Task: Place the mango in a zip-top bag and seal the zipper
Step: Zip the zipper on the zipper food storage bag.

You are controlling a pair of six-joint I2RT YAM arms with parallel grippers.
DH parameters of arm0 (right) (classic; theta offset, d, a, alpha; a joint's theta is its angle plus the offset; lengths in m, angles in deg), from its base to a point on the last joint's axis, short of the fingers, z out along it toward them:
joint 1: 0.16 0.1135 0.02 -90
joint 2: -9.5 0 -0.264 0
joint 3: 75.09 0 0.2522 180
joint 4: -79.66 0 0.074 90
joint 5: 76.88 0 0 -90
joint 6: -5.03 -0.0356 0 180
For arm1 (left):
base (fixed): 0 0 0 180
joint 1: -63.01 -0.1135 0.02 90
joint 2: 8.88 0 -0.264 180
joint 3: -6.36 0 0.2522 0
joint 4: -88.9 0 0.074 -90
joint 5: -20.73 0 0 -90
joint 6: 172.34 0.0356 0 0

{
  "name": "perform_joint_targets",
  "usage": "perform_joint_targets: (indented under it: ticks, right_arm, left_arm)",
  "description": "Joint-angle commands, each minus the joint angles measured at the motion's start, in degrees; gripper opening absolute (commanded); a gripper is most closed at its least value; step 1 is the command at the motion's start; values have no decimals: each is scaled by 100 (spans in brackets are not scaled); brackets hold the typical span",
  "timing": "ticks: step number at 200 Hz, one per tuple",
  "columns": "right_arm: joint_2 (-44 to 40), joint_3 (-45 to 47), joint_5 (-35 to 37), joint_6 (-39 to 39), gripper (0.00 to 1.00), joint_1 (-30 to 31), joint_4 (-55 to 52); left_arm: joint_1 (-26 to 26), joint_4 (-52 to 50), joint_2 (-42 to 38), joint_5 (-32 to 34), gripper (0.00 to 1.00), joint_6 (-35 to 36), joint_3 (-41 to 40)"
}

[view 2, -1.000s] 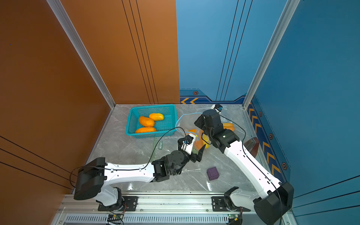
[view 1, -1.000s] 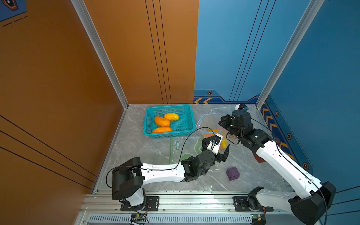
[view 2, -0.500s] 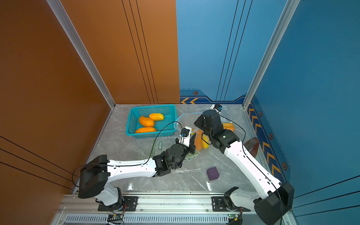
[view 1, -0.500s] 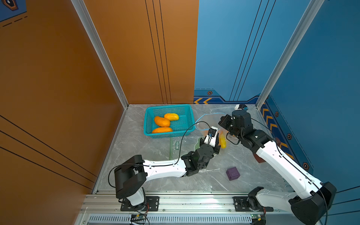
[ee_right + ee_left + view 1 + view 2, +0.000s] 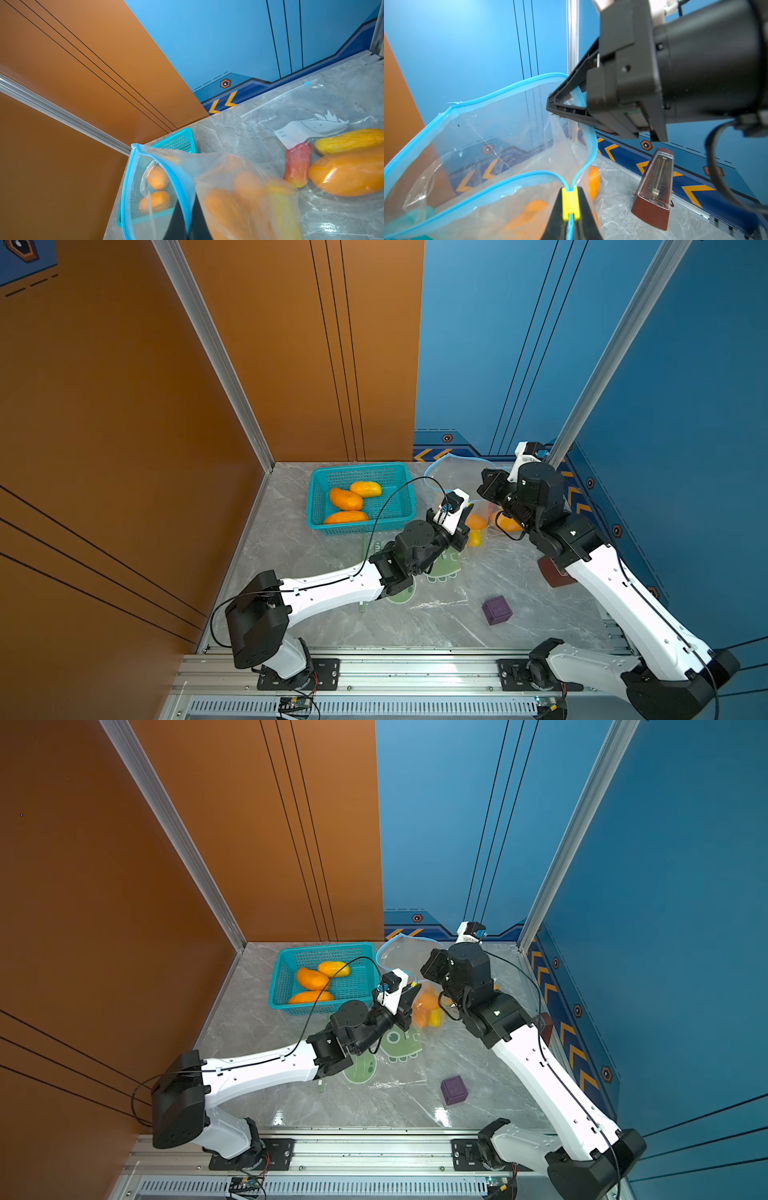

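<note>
The clear zip-top bag (image 5: 500, 133) has a blue zipper rim, and its mouth gapes open. My left gripper (image 5: 570, 199) is shut on the bag's yellow zipper slider (image 5: 571, 204) at one end of the mouth. My right gripper (image 5: 188, 220) is shut on the blue rim, which shows pinched between its black fingers (image 5: 560, 108). An orange mango (image 5: 224, 207) and more fruit lie inside the bag. In both top views the left gripper (image 5: 467, 516) (image 5: 411, 992) sits beside the bagged mango (image 5: 476, 524) (image 5: 428, 1006), with the right gripper (image 5: 490, 487) just behind.
A teal basket (image 5: 320, 522) at the back holds three mangoes (image 5: 345, 498). Another clear bag with fruit (image 5: 349, 172) lies flat near the right arm. A brown metronome (image 5: 654, 187) stands by the right wall. A purple cube (image 5: 496, 610) and green-printed bags (image 5: 444, 568) lie in front.
My left gripper has moved back toward the bag's mouth and gone from open to shut on the yellow slider. The right arm has held its place on the rim.
</note>
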Motion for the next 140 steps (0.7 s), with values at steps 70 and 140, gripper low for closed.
perform_joint_targets:
  ticks: [70,140]
  right_arm:
    - [-1163,228,528,941,47,-81,-851]
    - [-1146,400,-2373,4090,63,-282,-1063]
  left_arm:
    - [-1187,-423,-1293,-2689,0,-125,-694]
    - [-1725,-783,-1759,-4100,0,-131,-1296]
